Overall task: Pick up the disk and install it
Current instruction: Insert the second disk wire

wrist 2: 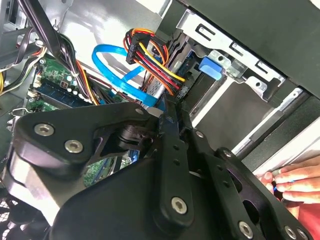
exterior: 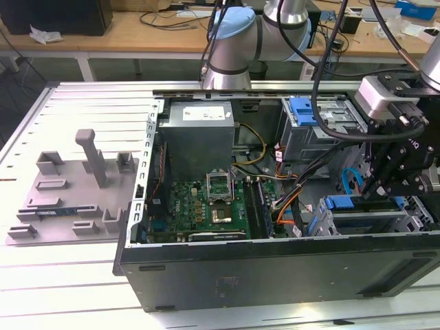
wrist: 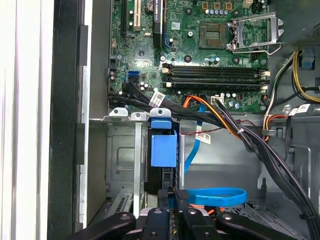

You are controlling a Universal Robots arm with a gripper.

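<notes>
Inside the open computer case (exterior: 275,275) on the workbench, the robot arm (exterior: 237,41) reaches in from the right to the drive cage (exterior: 364,223) at the exterior view's right. The gripper (exterior: 379,187) hangs just above that cage; it's nearly closed, but whether it's clamped on something can't be told. The disk (exterior: 346,203) sits w/ its blue carrier rail at the cage mouth, approx. seated, its blue end (wrist: 163,147) just ahead of the gripper in the first wrist view. Risks: a rail slightly off its guides could jam if pushed. The blue data cable (wrist: 212,196) and power wires (wrist 2: 150,55) lie close and could snag. A person's hand (wrist 2: 295,182) rests near the case edge, so a pinch is possible.
</notes>
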